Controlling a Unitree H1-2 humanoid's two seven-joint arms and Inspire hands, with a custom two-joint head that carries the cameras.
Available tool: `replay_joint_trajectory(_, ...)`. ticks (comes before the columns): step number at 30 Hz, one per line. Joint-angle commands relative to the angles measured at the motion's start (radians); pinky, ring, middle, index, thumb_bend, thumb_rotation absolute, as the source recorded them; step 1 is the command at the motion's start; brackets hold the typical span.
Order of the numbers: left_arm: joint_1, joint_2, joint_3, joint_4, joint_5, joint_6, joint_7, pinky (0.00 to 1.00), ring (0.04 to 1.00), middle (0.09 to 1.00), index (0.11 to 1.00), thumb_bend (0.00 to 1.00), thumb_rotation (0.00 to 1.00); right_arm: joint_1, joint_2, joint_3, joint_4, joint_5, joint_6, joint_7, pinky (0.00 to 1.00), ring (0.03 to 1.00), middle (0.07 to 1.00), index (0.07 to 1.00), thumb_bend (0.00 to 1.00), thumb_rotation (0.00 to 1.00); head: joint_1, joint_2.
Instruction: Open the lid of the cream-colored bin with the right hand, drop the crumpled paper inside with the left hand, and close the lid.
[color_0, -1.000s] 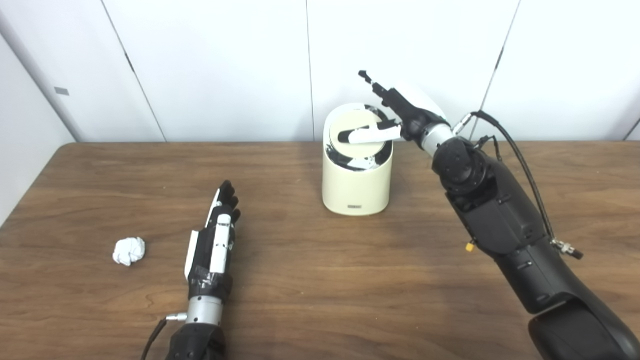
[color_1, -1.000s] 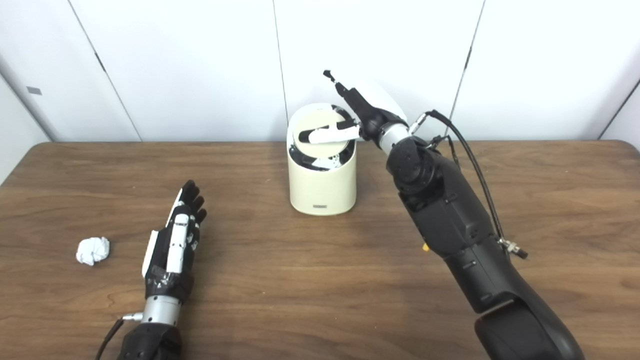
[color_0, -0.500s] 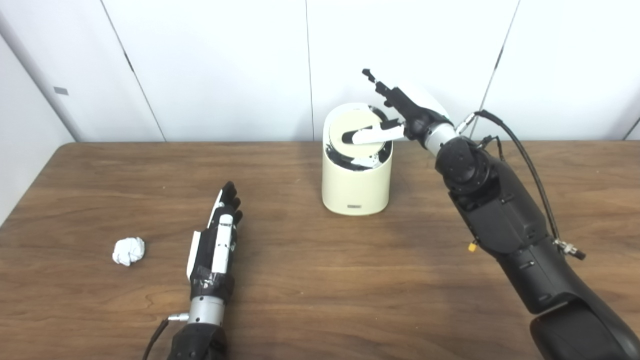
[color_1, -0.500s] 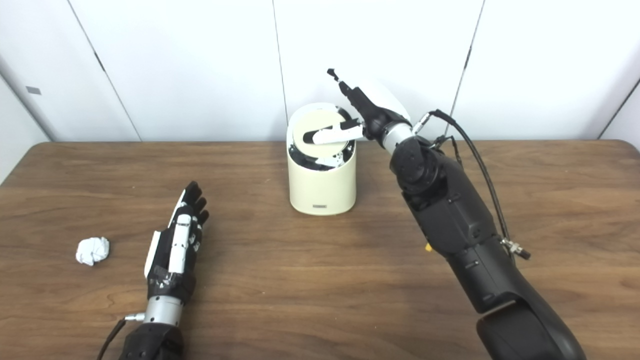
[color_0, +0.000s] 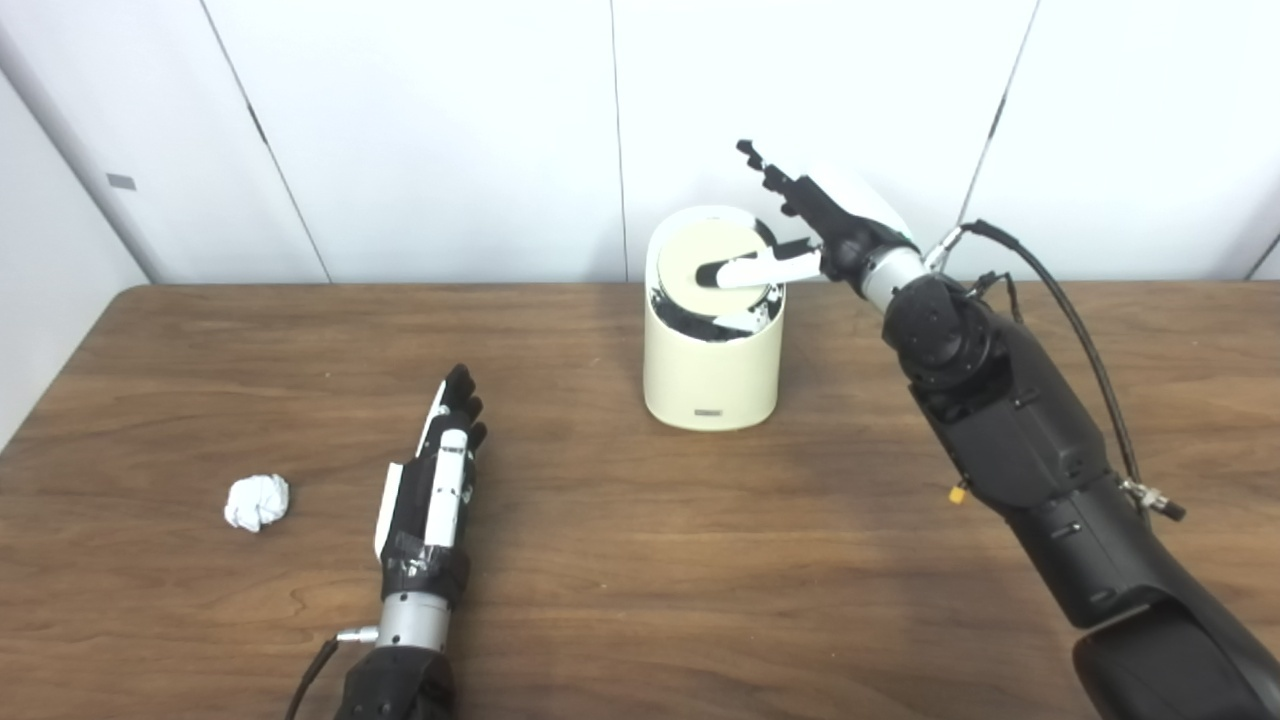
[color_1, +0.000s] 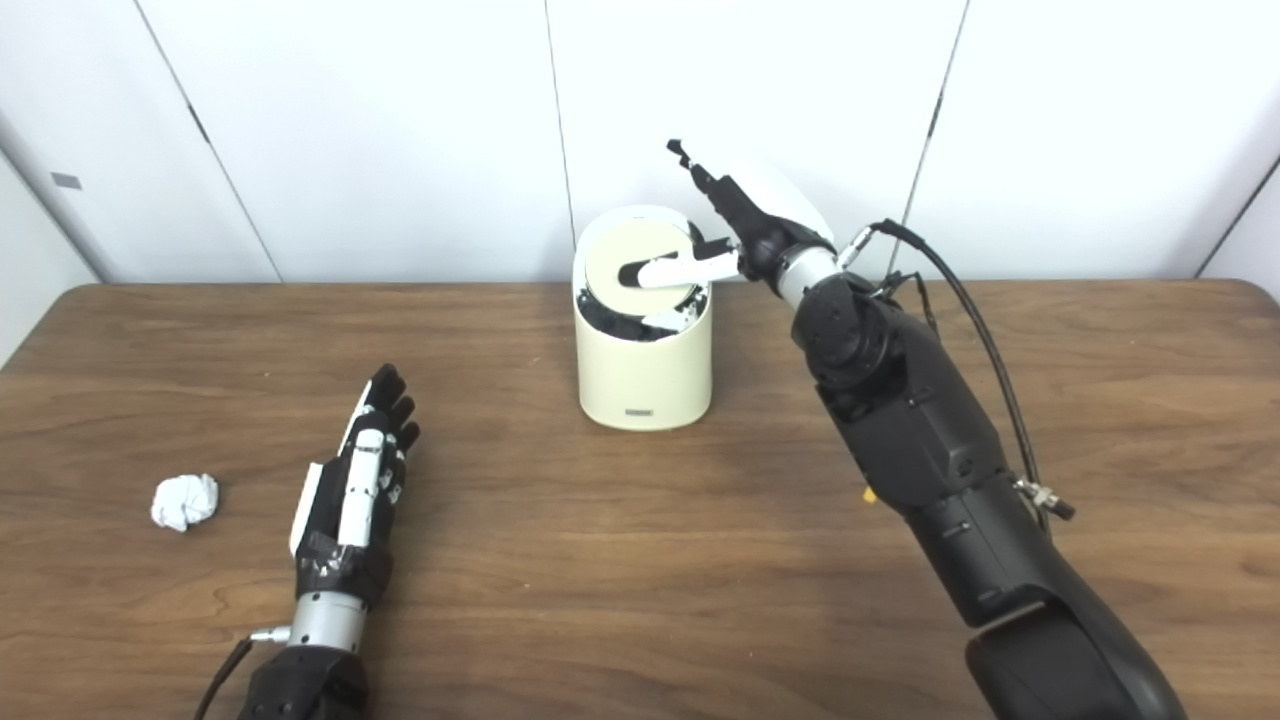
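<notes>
One brown wooden table (color_0: 640, 560) carries the round cream-colored plastic bin (color_0: 712, 370) at upper centre, its lid (color_0: 705, 270) shut under the right hand (color_0: 800, 235), whose spread fingers grip nothing. Risk: the unclamped lid could slip shut. At lower left, the left hand (color_0: 432, 480) is held on edge, open and empty beside the white crumpled paper (color_0: 257, 501).

White panelled wall (color_0: 450, 130) behind a wooden table (color_0: 640, 560).

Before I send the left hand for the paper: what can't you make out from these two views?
- Inside of the bin: hidden in both eye views, covered by the shut lid.
- How far the lid will open: unclear.
- Right hand: contact under its thumb too small to see.
- Bin's label: too small.
- Left hand palm: faces sideways, to the right.
</notes>
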Motion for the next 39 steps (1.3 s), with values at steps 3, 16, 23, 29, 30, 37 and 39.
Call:
replay_joint_trajectory(3, 0.022, -0.012, -0.007, 0.01, -0.006, -0.017, -0.004, 1.0, 1.0, 1.0, 0.992, 0.29, 0.87, -0.044, -0.008, 0.001, -0.025, -0.017, -0.028, -0.006, 0.86, 0.929, 0.959, 0.98, 0.79, 0.46, 0.0, 0.0)
replay_joint_trajectory(16, 0.022, -0.016, -0.007, 0.003, -0.004, -0.006, 0.002, 1.0, 1.0, 1.0, 0.991, 0.29, 0.88, -0.048, -0.02, 0.03, 0.003, -0.035, -0.062, -0.005, 0.94, 0.944, 0.957, 0.971, 0.8, 0.38, -0.001, 0.004)
replay_joint_trajectory(23, 0.025, -0.022, -0.007, -0.009, -0.008, -0.002, 0.006, 1.0, 1.0, 0.999, 0.986, 0.29, 0.88, -0.043, -0.021, 0.043, -0.007, -0.049, -0.061, 0.002, 0.98, 0.958, 0.963, 0.969, 0.8, 0.32, 0.0, 0.014)
replay_joint_trajectory(29, 0.02, -0.021, -0.005, 0.007, -0.008, -0.027, 0.004, 1.0, 0.999, 1.0, 0.986, 0.29, 0.88, -0.043, -0.027, 0.046, 0.0, -0.053, -0.069, -0.003, 0.98, 0.957, 0.96, 0.965, 0.81, 0.27, 0.003, 0.019)
replay_joint_trajectory(30, 0.02, -0.02, -0.005, 0.009, -0.005, -0.031, 0.004, 1.0, 0.996, 0.999, 0.986, 0.3, 0.88, -0.043, -0.03, 0.047, 0.002, -0.055, -0.072, -0.004, 0.98, 0.955, 0.959, 0.964, 0.81, 0.26, 0.004, 0.02)
replay_joint_trajectory(37, 0.022, -0.025, -0.004, -0.003, -0.012, -0.018, 0.006, 1.0, 0.997, 0.994, 0.982, 0.31, 0.85, -0.036, -0.032, 0.036, 0.003, -0.053, -0.061, 0.008, 0.96, 0.95, 0.955, 0.962, 0.79, 0.22, 0.005, 0.023)
replay_joint_trajectory(39, 0.025, -0.024, -0.006, -0.012, -0.011, -0.009, 0.005, 1.0, 0.999, 0.998, 0.987, 0.3, 0.85, -0.034, -0.029, 0.032, -0.001, -0.047, -0.051, 0.015, 0.95, 0.95, 0.956, 0.964, 0.78, 0.22, 0.005, 0.023)
